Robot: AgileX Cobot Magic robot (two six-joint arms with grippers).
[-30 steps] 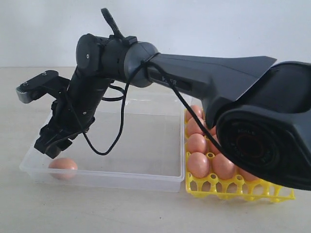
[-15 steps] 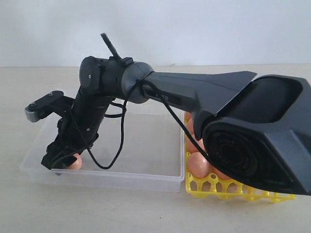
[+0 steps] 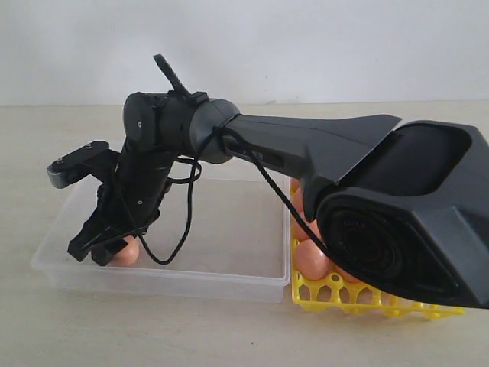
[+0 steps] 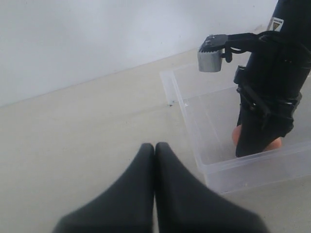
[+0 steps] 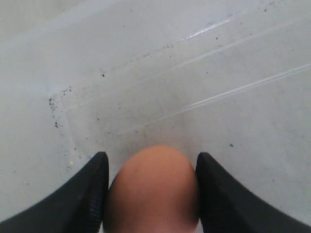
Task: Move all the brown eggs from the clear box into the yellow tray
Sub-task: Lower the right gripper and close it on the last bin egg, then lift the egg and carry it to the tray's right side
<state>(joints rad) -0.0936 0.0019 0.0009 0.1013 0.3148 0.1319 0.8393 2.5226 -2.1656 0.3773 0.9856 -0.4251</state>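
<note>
The right gripper (image 5: 151,156) has dropped into the box (image 3: 168,284), fingers (image 5: 92,194) closing beside its last egg (image 5: 153,194); firm pinch unclear.

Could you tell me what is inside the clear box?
One brown egg, between the right end effector's fingers. The arm hides part of the clear box floor.

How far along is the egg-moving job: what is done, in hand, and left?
Done: several brown eggs sit in the yellow tray, partly hidden by the arm. In hand: the right claw brackets the only egg visible in the clear box; grip unclear. Left: lift it across to the tray.
</note>
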